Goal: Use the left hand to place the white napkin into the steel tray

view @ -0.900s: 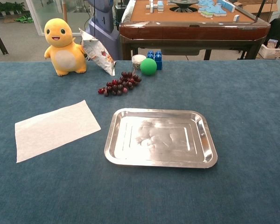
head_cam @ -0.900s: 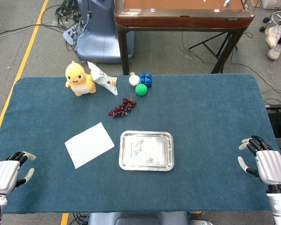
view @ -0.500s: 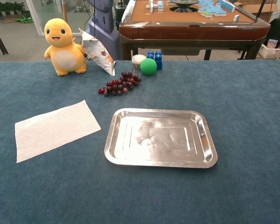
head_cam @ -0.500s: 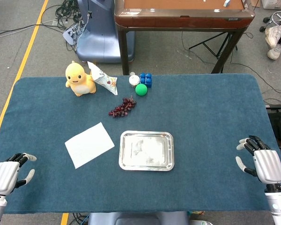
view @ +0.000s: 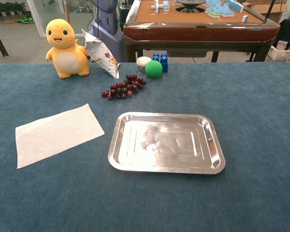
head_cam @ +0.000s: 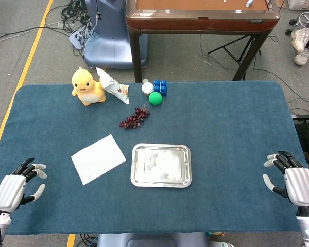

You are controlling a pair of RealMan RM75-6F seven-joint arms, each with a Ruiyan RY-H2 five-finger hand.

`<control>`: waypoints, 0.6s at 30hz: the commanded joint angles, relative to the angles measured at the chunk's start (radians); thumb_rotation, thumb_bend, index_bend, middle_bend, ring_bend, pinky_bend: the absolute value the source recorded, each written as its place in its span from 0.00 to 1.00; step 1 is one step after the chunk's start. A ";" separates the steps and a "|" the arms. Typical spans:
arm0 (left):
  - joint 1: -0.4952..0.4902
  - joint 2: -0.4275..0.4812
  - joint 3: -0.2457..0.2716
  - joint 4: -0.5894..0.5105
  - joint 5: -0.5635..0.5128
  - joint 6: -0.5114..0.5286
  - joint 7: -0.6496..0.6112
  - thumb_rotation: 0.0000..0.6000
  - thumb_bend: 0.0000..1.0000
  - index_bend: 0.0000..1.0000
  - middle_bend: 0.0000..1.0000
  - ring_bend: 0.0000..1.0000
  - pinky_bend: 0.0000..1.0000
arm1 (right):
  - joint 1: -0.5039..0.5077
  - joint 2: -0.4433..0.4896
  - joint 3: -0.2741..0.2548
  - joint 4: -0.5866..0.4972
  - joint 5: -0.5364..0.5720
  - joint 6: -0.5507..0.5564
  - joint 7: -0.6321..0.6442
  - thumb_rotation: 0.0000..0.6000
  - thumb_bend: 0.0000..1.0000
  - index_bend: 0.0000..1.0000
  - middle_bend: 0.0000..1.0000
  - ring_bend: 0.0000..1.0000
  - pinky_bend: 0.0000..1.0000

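Showing both hands [head_cam: 13,186] spread, unlike the chest view.

Your left hand [head_cam: 14,186] has crept forward and a little inward over the table's near left corner, and its fingers have spread wider than they were a moment ago. Your right hand [head_cam: 294,182] has slid slightly outward and back toward the table's near right edge, fingers spread as before.
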 commanded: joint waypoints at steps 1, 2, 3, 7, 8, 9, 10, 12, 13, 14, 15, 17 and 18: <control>-0.047 -0.001 0.016 0.067 0.076 -0.012 -0.108 1.00 0.23 0.50 0.24 0.04 0.19 | -0.005 0.003 -0.004 -0.001 -0.008 0.007 0.009 1.00 0.35 0.45 0.34 0.18 0.37; -0.056 -0.008 0.015 0.086 0.086 -0.011 -0.118 1.00 0.21 0.50 0.23 0.03 0.18 | -0.005 0.003 -0.004 0.000 -0.009 0.008 0.010 1.00 0.35 0.45 0.34 0.18 0.37; -0.066 -0.019 0.012 0.110 0.097 -0.006 -0.129 1.00 0.19 0.50 0.21 0.02 0.18 | -0.006 0.001 -0.004 0.002 -0.009 0.008 0.009 1.00 0.35 0.45 0.34 0.18 0.37; -0.099 -0.046 0.012 0.167 0.129 -0.010 -0.152 1.00 0.16 0.47 0.14 0.00 0.14 | -0.005 -0.003 -0.005 0.006 0.000 -0.002 0.004 1.00 0.35 0.45 0.34 0.18 0.37; -0.110 -0.048 0.016 0.176 0.133 -0.025 -0.154 1.00 0.15 0.47 0.12 0.00 0.13 | -0.004 -0.004 -0.006 0.006 0.001 -0.006 0.002 1.00 0.35 0.45 0.34 0.18 0.37; -0.119 -0.050 0.018 0.180 0.136 -0.035 -0.156 1.00 0.15 0.46 0.10 0.00 0.13 | -0.004 -0.004 -0.006 0.005 0.001 -0.008 0.002 1.00 0.35 0.45 0.34 0.18 0.37; -0.128 -0.052 0.020 0.185 0.138 -0.045 -0.156 1.00 0.14 0.46 0.08 0.00 0.12 | -0.004 -0.004 -0.007 0.005 0.001 -0.010 0.002 1.00 0.35 0.45 0.34 0.18 0.37; -0.146 -0.054 0.026 0.194 0.145 -0.068 -0.144 1.00 0.13 0.45 0.07 0.00 0.11 | -0.002 -0.005 -0.009 0.004 -0.002 -0.014 0.002 1.00 0.35 0.45 0.34 0.18 0.37; -0.153 -0.056 0.028 0.196 0.148 -0.076 -0.135 1.00 0.13 0.45 0.06 0.00 0.11 | -0.001 -0.006 -0.009 0.005 -0.002 -0.016 0.001 1.00 0.35 0.45 0.34 0.18 0.37; -0.159 -0.058 0.031 0.196 0.151 -0.085 -0.125 1.00 0.13 0.44 0.06 0.00 0.11 | -0.001 -0.007 -0.009 0.006 -0.001 -0.017 -0.001 1.00 0.35 0.45 0.34 0.18 0.37; -0.168 -0.061 0.033 0.193 0.156 -0.096 -0.107 1.00 0.13 0.44 0.06 0.00 0.11 | 0.000 -0.009 -0.008 0.009 0.001 -0.019 -0.007 1.00 0.35 0.45 0.34 0.18 0.37; -0.182 -0.070 0.037 0.189 0.165 -0.109 -0.076 1.00 0.13 0.44 0.06 0.00 0.11 | 0.003 -0.011 -0.007 0.009 0.005 -0.026 -0.009 1.00 0.35 0.45 0.34 0.18 0.37; -0.187 -0.076 0.039 0.189 0.169 -0.114 -0.064 1.00 0.13 0.44 0.06 0.00 0.11 | 0.004 -0.011 -0.007 0.009 0.006 -0.029 -0.009 1.00 0.35 0.45 0.34 0.18 0.37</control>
